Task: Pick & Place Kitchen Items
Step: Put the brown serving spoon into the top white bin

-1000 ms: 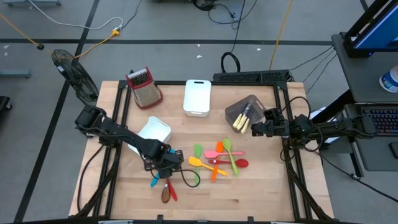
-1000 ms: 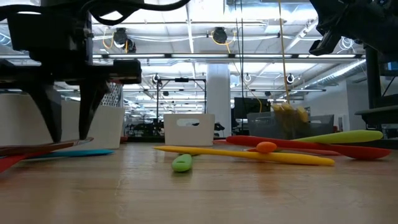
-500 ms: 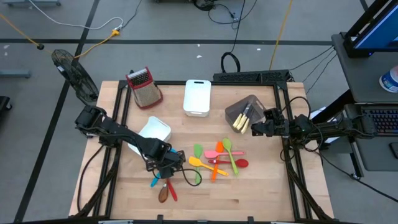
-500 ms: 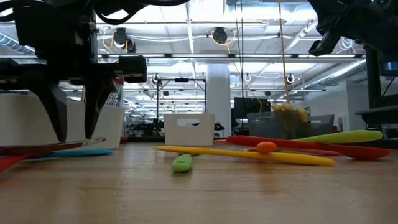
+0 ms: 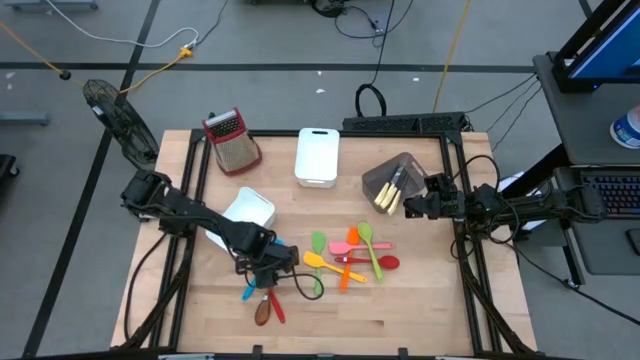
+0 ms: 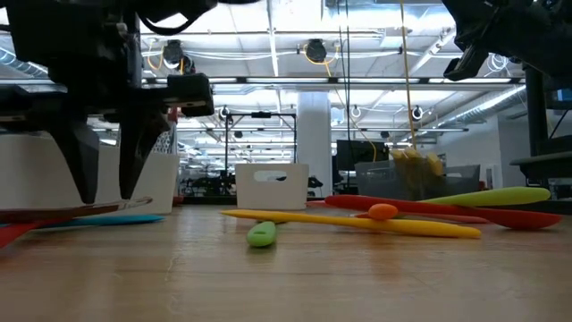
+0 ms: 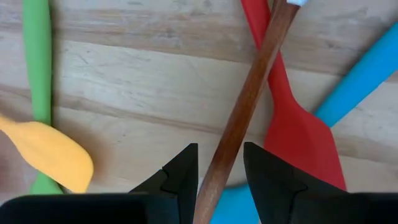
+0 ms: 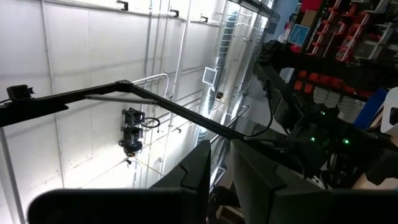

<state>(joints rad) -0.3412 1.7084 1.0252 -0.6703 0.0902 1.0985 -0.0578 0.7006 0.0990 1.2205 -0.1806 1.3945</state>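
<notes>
Little has shifted since a second ago: the left pincer (image 5: 268, 272) has slid only a touch along the counter (image 5: 420, 310) and is down over the brown wooden utensil (image 7: 239, 121), its fingers (image 7: 180, 177) parted on either side of the handle without visibly clamping it. Crowding that handle are a red spatula (image 7: 292, 124) lying under it and a blue utensil (image 7: 367, 71) angled beside it; a green handle (image 7: 37, 56) and a yellow spatula head (image 7: 53, 155) lie just across the bare wood. Near the counter's middle sits a loose cluster of kitchen items (image 5: 352, 255) in green, orange, pink and red. The right pincer (image 5: 408, 207) waits raised by the grey bin (image 5: 385, 172), which holds cream utensils; its fingers (image 8: 196, 171) stand nearly closed, holding nothing. A white bin (image 5: 317, 155) stands at the back, another white bin (image 5: 250, 208) beside the left arm, and a metal box grater (image 5: 232, 140) at the back left corner. Beyond the light wooden counter, the low view shows a bright workshop with ceiling lights and shelving
</notes>
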